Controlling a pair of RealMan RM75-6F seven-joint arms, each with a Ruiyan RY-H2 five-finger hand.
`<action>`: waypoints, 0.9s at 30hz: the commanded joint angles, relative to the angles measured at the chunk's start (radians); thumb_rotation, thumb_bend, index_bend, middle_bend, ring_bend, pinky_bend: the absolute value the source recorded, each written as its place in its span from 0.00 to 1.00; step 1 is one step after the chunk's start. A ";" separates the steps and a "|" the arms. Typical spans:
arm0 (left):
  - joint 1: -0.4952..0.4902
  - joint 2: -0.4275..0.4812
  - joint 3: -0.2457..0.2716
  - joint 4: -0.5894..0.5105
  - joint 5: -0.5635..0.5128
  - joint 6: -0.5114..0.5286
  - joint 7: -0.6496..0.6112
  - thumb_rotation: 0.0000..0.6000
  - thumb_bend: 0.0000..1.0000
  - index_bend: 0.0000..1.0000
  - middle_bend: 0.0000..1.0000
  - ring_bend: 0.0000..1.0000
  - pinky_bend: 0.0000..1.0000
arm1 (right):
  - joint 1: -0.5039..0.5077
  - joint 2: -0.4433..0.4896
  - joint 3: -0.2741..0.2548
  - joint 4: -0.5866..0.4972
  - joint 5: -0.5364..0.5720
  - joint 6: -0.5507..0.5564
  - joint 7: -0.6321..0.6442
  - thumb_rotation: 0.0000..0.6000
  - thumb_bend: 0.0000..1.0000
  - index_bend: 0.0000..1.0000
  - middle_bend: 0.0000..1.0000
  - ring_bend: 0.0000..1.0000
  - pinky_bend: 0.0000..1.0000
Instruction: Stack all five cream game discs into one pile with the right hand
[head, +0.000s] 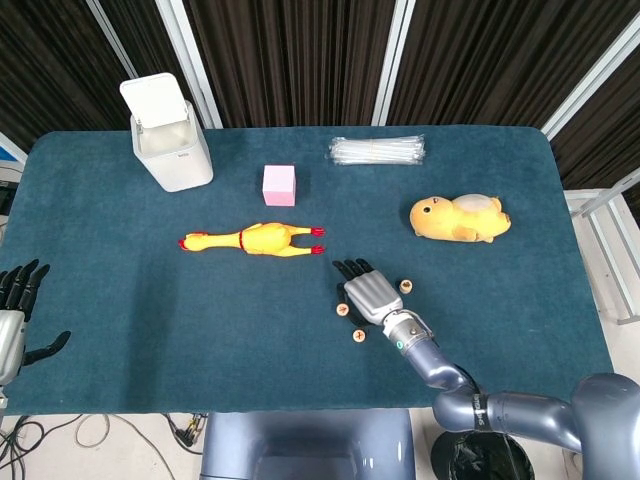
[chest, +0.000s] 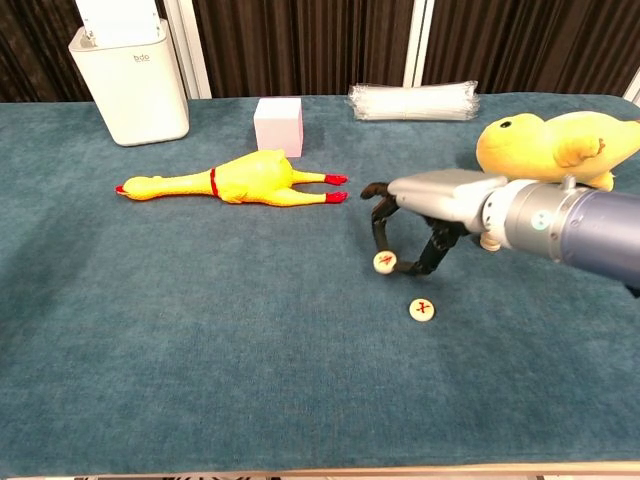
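Note:
My right hand (head: 370, 295) (chest: 440, 200) hangs over the middle of the blue table (head: 120, 300), palm down. It pinches a cream disc (chest: 385, 262) (head: 342, 309) with a red mark between its fingertips (chest: 379, 238), just above the cloth. A second disc (chest: 422, 309) (head: 356, 335) lies flat close in front of the hand. A third disc (head: 406, 286) sits just to the right of the hand; the chest view shows it partly hidden behind the wrist. No other discs show. My left hand (head: 15, 310) rests at the table's left edge, fingers spread, holding nothing.
A yellow rubber chicken (head: 255, 240) (chest: 235, 182) lies left of the right hand. Behind it stand a pink cube (head: 279, 185) and a white bin (head: 170, 135). A yellow plush (head: 458, 218) (chest: 550, 148) and a bundle of clear sticks (head: 377, 150) lie further back right.

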 joint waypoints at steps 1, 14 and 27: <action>0.000 0.000 0.000 0.000 0.000 0.000 -0.001 1.00 0.17 0.05 0.00 0.00 0.06 | -0.007 0.030 0.009 -0.008 0.004 0.000 0.019 1.00 0.47 0.55 0.00 0.00 0.09; 0.002 -0.001 -0.001 0.000 -0.001 0.005 0.004 1.00 0.17 0.05 0.00 0.00 0.07 | -0.057 0.170 0.017 -0.007 0.006 0.003 0.106 1.00 0.47 0.55 0.00 0.00 0.09; 0.004 -0.004 -0.003 -0.001 -0.004 0.010 0.016 1.00 0.17 0.05 0.00 0.00 0.07 | -0.107 0.206 -0.007 0.052 -0.033 -0.010 0.203 1.00 0.47 0.55 0.00 0.00 0.09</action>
